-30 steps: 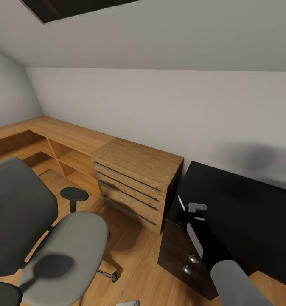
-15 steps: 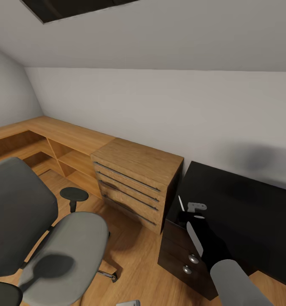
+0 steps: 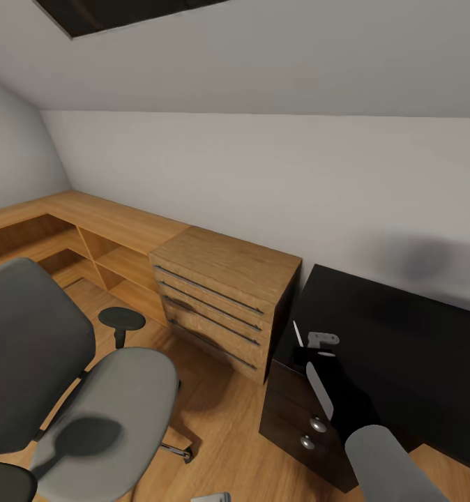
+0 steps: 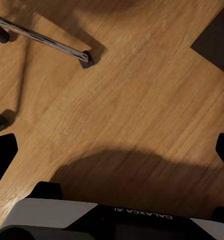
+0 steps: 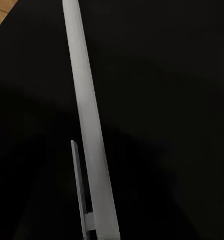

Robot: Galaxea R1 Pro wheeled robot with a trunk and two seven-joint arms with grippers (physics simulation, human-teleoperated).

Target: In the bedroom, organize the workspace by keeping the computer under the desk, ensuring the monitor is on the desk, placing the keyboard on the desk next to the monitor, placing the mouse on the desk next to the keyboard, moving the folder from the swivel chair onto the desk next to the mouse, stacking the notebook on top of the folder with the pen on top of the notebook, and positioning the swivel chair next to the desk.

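The swivel chair (image 3: 102, 411) stands at the left with a grey seat and a dark back; one of its chrome base legs (image 4: 39, 37) with a caster crosses the wood floor in the left wrist view. The black desk (image 3: 402, 348) is at the right, its top bare where I see it. My right gripper (image 3: 310, 352) hovers over the desk's near left corner, shut on a thin grey pen (image 3: 298, 333), which runs as a long sliver (image 5: 89, 125) against the black top. My left gripper (image 4: 112, 150) hangs low over the floor, open and empty.
A wooden drawer unit (image 3: 221, 293) with dark bar handles stands between chair and desk. Low wooden shelving (image 3: 88, 237) runs along the wall to the left. The black desk has front drawers with round knobs (image 3: 319, 424). A sloped ceiling hangs close overhead.
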